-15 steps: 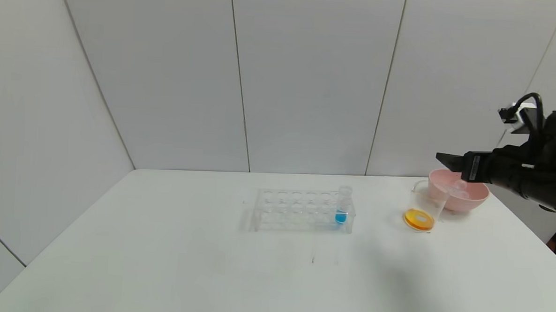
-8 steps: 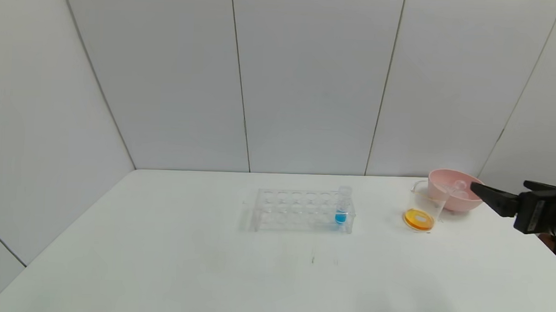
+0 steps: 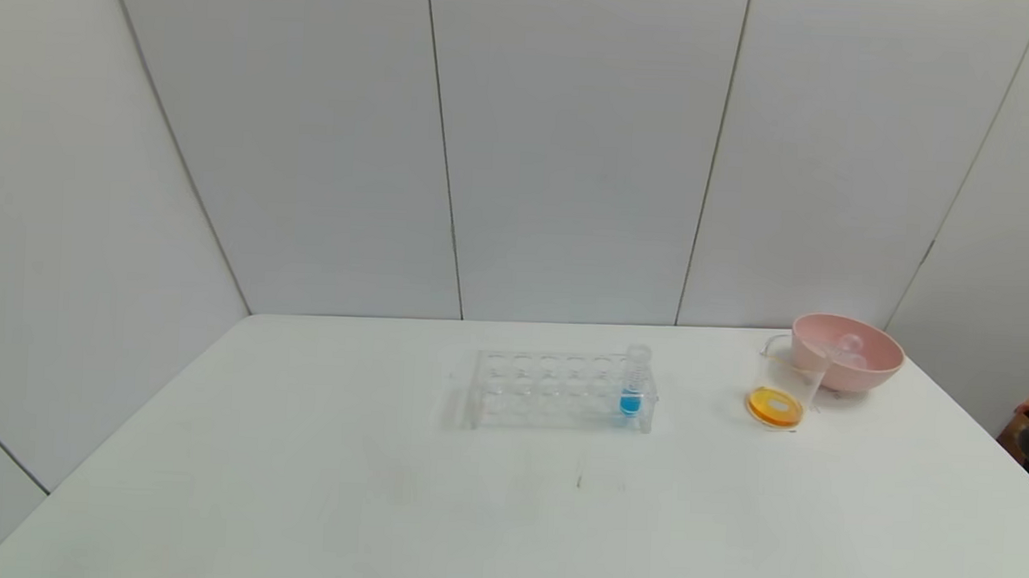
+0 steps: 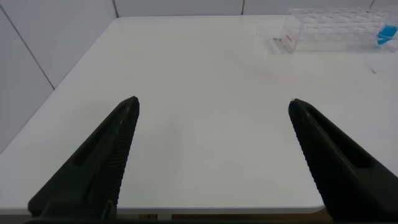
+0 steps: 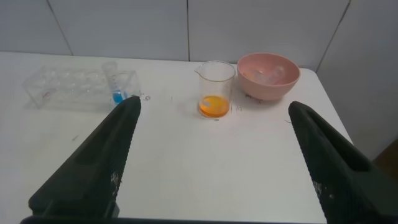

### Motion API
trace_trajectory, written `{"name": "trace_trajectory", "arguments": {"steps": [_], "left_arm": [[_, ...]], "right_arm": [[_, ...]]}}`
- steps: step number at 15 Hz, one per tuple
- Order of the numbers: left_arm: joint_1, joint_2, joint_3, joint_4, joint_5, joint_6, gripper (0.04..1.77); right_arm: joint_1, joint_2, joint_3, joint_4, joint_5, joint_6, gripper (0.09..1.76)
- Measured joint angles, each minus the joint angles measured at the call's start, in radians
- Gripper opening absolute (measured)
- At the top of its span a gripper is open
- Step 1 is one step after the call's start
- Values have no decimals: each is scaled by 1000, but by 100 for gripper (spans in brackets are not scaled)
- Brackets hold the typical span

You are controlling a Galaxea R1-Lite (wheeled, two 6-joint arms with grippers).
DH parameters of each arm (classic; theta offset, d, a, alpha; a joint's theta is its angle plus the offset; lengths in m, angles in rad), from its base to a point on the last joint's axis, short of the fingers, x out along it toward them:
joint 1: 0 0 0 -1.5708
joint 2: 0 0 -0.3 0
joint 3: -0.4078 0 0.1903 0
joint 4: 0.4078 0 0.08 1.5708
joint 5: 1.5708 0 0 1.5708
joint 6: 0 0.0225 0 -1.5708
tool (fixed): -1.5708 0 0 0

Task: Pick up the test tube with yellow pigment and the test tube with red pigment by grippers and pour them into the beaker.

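Note:
The beaker [image 3: 786,383] stands on the table at the right, just in front of the pink bowl, with orange liquid at its bottom. It also shows in the right wrist view [image 5: 216,78]. No tube with yellow or red liquid is in view. Two clear tubes [image 3: 849,349] lie in the pink bowl. My right gripper [image 5: 214,102] is open and empty, held back over the table's near side, facing the beaker. My left gripper [image 4: 212,101] is open and empty above the table's left front part. Neither gripper shows in the head view.
A clear tube rack [image 3: 558,391] stands mid-table with one blue-liquid tube [image 3: 633,385] at its right end. The pink bowl [image 3: 867,374] sits at the far right near the table's edge. The rack [image 4: 336,28] shows far off in the left wrist view.
My right arm has pulled back from over the pink bowl, slightly up and to the right, and has left the head view. The beaker, bowl and rack have not moved.

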Motion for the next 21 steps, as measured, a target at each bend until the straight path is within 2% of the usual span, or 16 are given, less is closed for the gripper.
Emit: {"name": "trace_trajectory", "arguments": {"steps": [3, 5, 6, 8, 16, 21], "left_arm": [[0, 0, 0, 0, 0, 0, 172], [0, 0, 0, 0, 0, 0, 172], [0, 0, 0, 0, 0, 0, 172], [0, 0, 0, 0, 0, 0, 172], [0, 0, 0, 0, 0, 0, 172], [0, 0, 0, 0, 0, 0, 172]], "right_arm": [[1, -240, 16, 207, -1, -8, 170], [3, -378, 4, 287, -67, -12, 170], [1, -423, 1, 299, -140, -12, 170], [0, -467, -8, 305, -168, -19, 170], [-60, -538, -9, 373, -161, -58, 170], [-87, -703, 67, 367, -70, -51, 170]]}}
